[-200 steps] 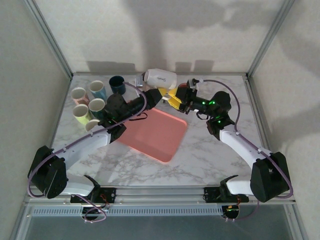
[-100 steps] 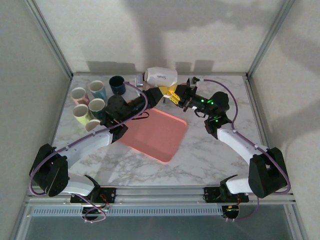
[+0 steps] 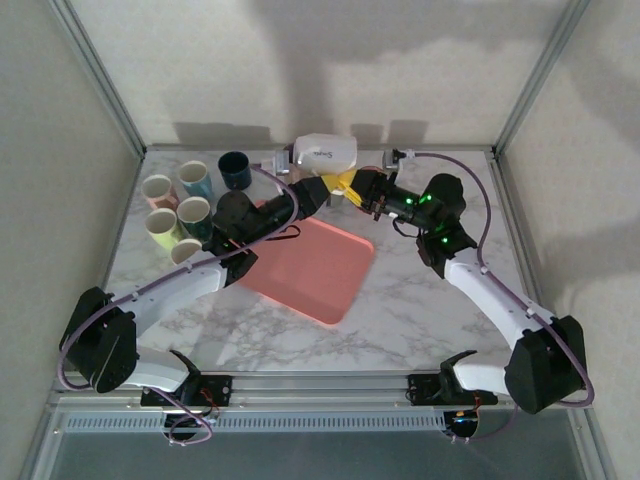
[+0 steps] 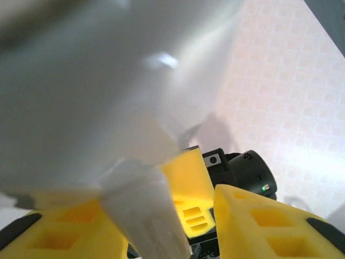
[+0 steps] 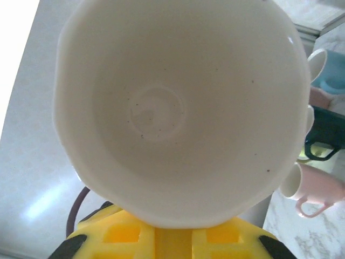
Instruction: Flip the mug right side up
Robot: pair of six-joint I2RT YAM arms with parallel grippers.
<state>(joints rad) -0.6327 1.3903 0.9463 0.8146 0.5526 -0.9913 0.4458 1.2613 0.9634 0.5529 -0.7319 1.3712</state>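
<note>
The white mug (image 3: 325, 152) hangs on its side above the back of the table, between the two grippers. My right gripper (image 3: 350, 186) is shut on the mug's handle. In the right wrist view the mug's open mouth (image 5: 178, 108) faces the camera, above the right gripper (image 5: 172, 235). My left gripper (image 3: 320, 190) sits just left of it. In the left wrist view the mug's body (image 4: 97, 81) looms close. Its handle (image 4: 145, 210) runs down between the left gripper's (image 4: 161, 229) open yellow fingers (image 4: 269, 224), with a gap on the right side.
Several upright cups (image 3: 192, 212) stand grouped at the back left, and some of these cups (image 5: 318, 189) appear at the right wrist view's edge. A pink tray (image 3: 310, 265) lies mid-table under the left arm. Frame posts (image 3: 100, 80) border the marble table (image 3: 420, 320).
The left gripper, shut on the mug a second ago, has opened off the handle. The right gripper closed on the mug's handle and its arm moved in toward the back.
</note>
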